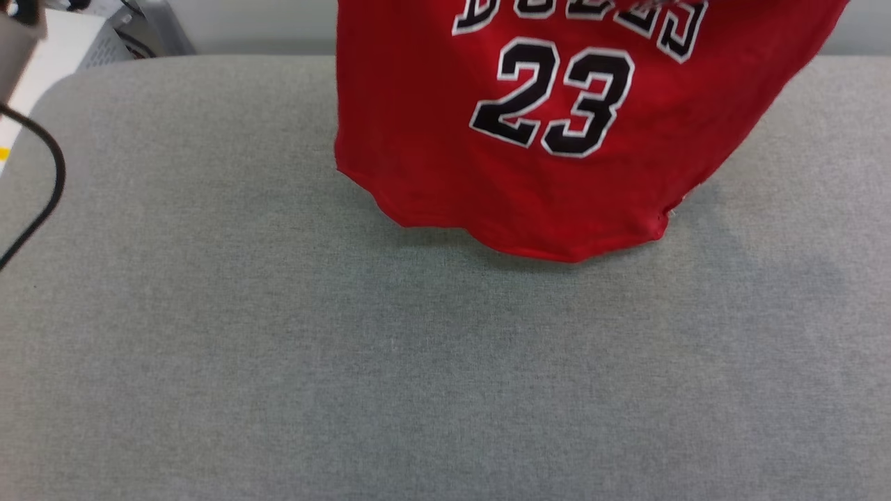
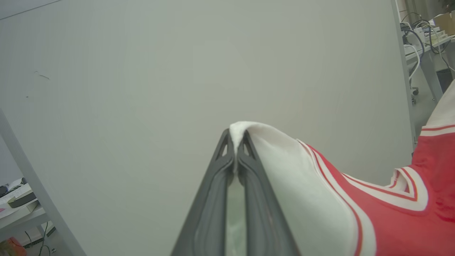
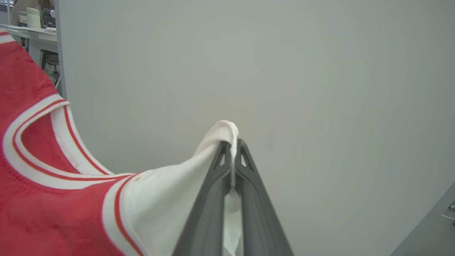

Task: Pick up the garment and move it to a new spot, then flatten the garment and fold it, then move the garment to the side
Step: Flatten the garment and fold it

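Note:
The garment (image 1: 445,125), a red jersey with black white-outlined "23" and lettering, hangs from above the head view's top edge, its hem over the grey table (image 1: 278,362). In the left wrist view my left gripper (image 2: 235,140) is shut on a white sleeve (image 2: 302,185) of the garment, red body and striped trim trailing to the right. In the right wrist view my right gripper (image 3: 233,144) is shut on the other white sleeve (image 3: 170,192), with the red body (image 3: 42,213) and striped collar to the left.
The grey cloth-covered table spreads wide in front of the hanging hem. A black cable (image 1: 42,202) loops at the table's left edge, near a white box (image 1: 62,49). A plain pale wall (image 2: 177,71) stands behind both grippers; desks with clutter (image 2: 426,32) lie beyond.

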Motion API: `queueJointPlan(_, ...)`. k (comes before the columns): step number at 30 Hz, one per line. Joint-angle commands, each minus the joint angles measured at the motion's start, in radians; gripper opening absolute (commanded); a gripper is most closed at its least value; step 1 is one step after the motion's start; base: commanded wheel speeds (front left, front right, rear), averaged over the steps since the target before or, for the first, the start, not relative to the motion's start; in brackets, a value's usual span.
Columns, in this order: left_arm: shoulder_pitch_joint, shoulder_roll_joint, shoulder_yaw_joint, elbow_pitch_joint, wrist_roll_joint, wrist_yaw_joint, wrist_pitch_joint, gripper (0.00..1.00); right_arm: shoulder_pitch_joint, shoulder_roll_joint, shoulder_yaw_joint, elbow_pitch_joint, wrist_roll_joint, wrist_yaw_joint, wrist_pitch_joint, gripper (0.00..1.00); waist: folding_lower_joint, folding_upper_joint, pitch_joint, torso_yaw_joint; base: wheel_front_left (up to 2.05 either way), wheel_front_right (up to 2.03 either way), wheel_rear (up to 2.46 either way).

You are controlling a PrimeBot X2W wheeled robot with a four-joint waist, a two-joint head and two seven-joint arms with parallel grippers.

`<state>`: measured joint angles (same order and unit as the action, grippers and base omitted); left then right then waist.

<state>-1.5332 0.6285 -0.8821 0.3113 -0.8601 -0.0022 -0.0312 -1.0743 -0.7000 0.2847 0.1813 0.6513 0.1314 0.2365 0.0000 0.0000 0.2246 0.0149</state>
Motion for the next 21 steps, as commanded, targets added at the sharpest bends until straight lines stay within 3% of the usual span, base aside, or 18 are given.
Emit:
queueJointPlan(1, -0.043, -0.018, 0.008, 0.030, 0.006, -0.009, -0.011, 0.00, -0.058, 0.016, 0.013, 0.028, -0.020, -0.001, 0.001, 0.00, 0.0000, 0.0000, 0.091, -0.017, 0.00, 0.00, 0.00)
queueJointPlan(15, -0.366, -0.139, 0.047, 0.358, 0.091, -0.065, -0.152, 0.00, -0.580, 0.132, 0.141, 0.386, -0.166, -0.001, -0.115, 0.00, 0.0000, 0.0000, 0.256, -0.040, 0.00, 0.00, 0.00)
queueJointPlan(21, -0.428, -0.166, 0.059, 0.462, 0.085, -0.089, -0.184, 0.00, -0.711, 0.171, 0.195, 0.526, -0.171, -0.001, -0.176, 0.00, 0.0000, 0.0000, 0.293, -0.047, 0.00, 0.00, 0.00)
